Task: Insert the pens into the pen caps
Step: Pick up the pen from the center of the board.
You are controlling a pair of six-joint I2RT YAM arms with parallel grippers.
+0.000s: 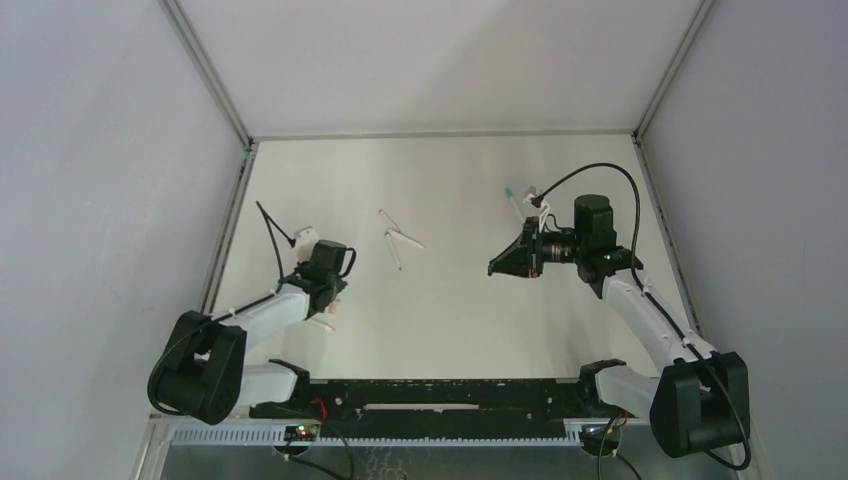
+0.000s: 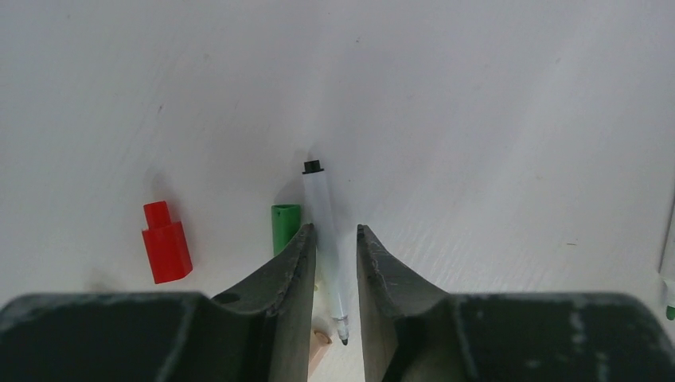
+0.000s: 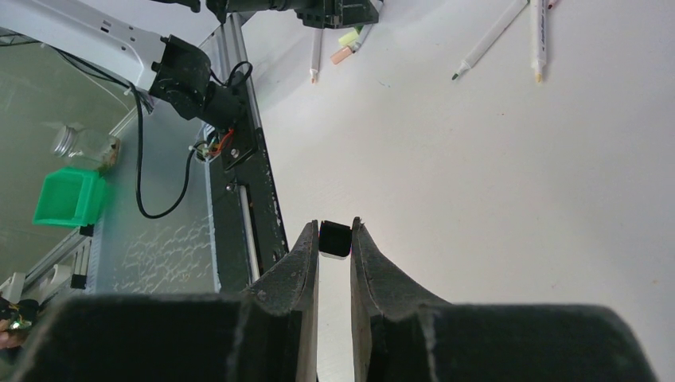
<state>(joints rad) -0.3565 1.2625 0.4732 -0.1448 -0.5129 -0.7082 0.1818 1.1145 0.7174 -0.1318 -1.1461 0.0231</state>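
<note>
One white-barrelled pen (image 2: 321,211) lies flat on the table (image 2: 477,119) between the left gripper's (image 2: 334,231) part-open jaws. Its long axis runs along the fingers, black end pointing away, tip toward the wrist, and a gap shows on one side. Four caps sit near it: red cap (image 2: 166,245), green cap (image 2: 285,227), yellow cap, peach cap (image 2: 318,348). The right gripper (image 3: 333,225) pinches one black cap (image 3: 334,240). Three more pens (image 1: 404,239) lie mid-table.
</note>
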